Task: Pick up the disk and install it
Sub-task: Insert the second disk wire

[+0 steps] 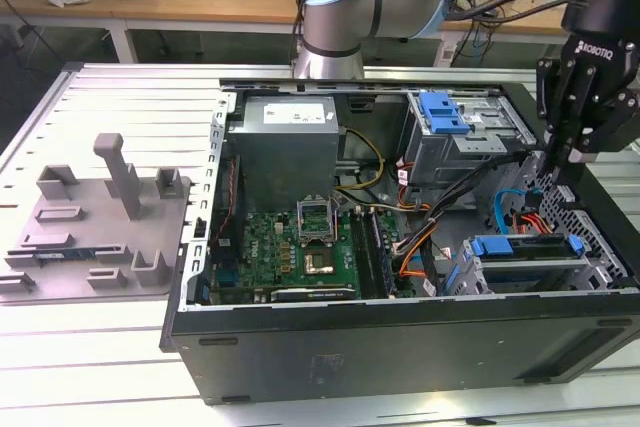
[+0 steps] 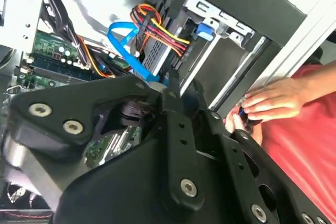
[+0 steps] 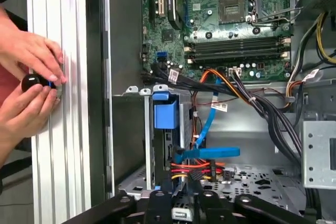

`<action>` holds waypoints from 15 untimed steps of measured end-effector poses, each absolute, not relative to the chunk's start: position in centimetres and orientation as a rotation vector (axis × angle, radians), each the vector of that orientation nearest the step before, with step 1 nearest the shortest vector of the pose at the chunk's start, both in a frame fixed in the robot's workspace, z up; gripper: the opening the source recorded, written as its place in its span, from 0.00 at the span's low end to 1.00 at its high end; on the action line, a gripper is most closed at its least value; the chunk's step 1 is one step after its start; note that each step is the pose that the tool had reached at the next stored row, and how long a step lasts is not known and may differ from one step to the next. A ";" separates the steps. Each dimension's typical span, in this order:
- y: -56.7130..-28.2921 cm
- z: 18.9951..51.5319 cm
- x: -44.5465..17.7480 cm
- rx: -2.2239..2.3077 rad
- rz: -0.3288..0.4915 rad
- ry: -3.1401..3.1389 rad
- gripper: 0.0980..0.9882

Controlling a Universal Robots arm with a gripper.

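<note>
The disk point(image 1: 527, 259), silvery with a blue carrier bracket along its top, sits in the lower drive cage at the front of the open computer case on the exterior view's right. In the first wrist view, the disk's blue bracket point(image 3: 166, 113) stands edge-on in that cage, with cables plugged in behind it. My gripper point(image 1: 568, 162) hangs above and just behind the cage, over the case's right wall. In the second wrist view, my gripper point(image 2: 185, 85) has its fingers part open and holds nothing.
A blue latch piece point(image 1: 443, 112) lies atop the upper metal drive bay. A person's hands point(image 3: 31, 77) hold a small black object on the slatted table beside the case. Cables point(image 1: 420, 237) cross the case floor. A grey fixture point(image 1: 100, 217) lies on the exterior view's left.
</note>
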State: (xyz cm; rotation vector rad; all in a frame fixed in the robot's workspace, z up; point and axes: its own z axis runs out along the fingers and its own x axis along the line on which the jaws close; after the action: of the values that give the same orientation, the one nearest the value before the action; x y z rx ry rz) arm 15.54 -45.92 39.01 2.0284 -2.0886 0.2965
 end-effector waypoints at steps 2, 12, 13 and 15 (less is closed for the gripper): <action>-45.9 38.9 15.4 2.026 0.301 -2.086 0.24; -45.8 38.6 15.4 1.904 0.261 -2.131 0.24; -45.8 38.6 15.4 1.898 0.259 -2.123 0.24; -45.8 38.3 15.5 1.895 0.262 -2.121 0.24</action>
State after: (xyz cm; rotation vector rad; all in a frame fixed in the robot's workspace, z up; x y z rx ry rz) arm 15.45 -45.84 38.35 1.8949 -2.1210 0.2621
